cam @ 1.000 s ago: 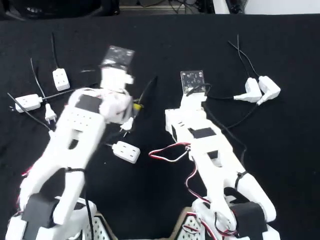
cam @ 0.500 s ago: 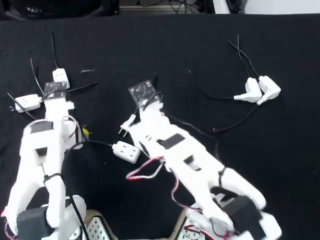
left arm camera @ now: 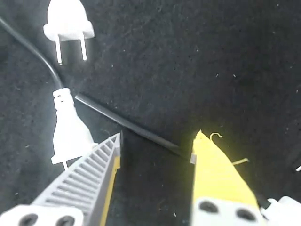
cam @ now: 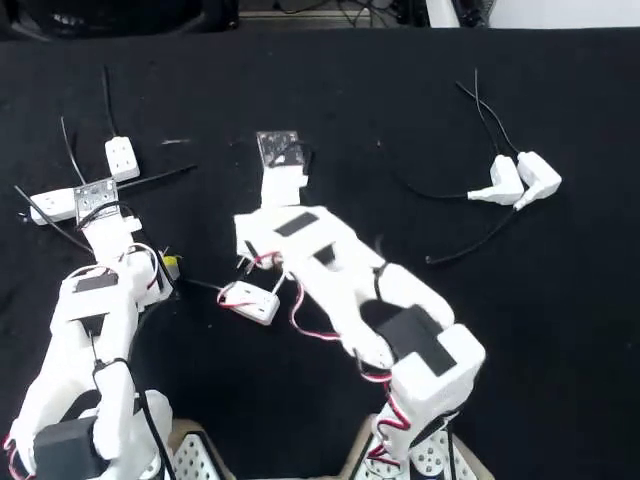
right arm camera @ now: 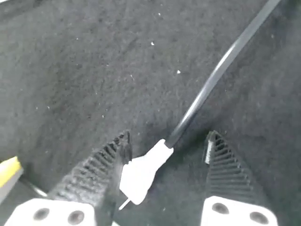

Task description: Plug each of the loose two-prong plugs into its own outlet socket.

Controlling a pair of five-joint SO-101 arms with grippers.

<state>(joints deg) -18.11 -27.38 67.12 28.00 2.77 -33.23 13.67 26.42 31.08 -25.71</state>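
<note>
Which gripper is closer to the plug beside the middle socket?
Right. The plug lies between the open fingers of the right gripper; the left gripper is off to its left, beside another plug.

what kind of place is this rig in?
Probably a robotics lab bench: black cloth-covered table, white left arm and right arm side by side, a loose two-prong plug and outlet socket laid out.

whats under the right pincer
A white two-prong plug with its black cord lies on the cloth between the fingers of the open right pincer. Its prong end is partly covered by one finger.
</note>
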